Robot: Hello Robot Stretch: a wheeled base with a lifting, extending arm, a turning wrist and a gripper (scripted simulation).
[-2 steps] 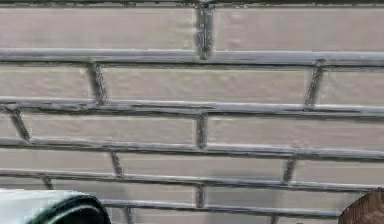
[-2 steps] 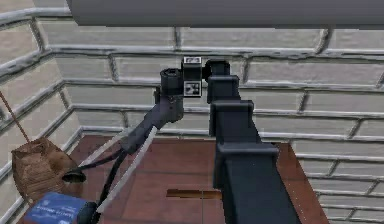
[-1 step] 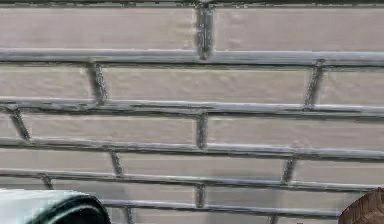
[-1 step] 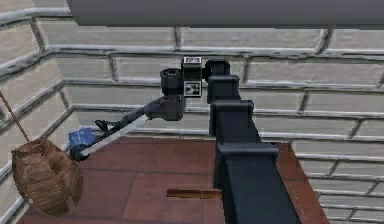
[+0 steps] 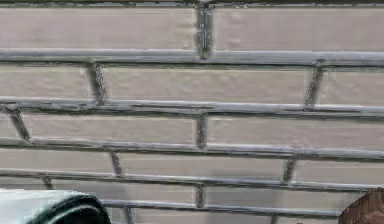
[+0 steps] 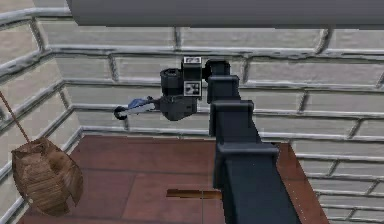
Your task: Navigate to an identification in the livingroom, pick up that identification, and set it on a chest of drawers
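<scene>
A thin dark strip (image 6: 186,192) lies flat on a red-brown wooden surface (image 6: 140,160), just left of the dark arm bar (image 6: 240,140). It is too small to tell whether it is the identification. Above it and well clear of the wood, the end effector (image 6: 128,110) points toward the arm side view's left, with the brick wall (image 6: 300,70) behind it. A small pale blue-white blob sits at the tips of its thin fingers (image 6: 145,103). I cannot tell whether it holds anything, nor how the fingers are set. A brown woven basket (image 6: 45,175) hangs at the surface's left end, in the corner of the walls. The forward view faces pale brickwork (image 5: 200,120) close up, with a brown rounded shape (image 5: 366,210) at its lower right corner.
</scene>
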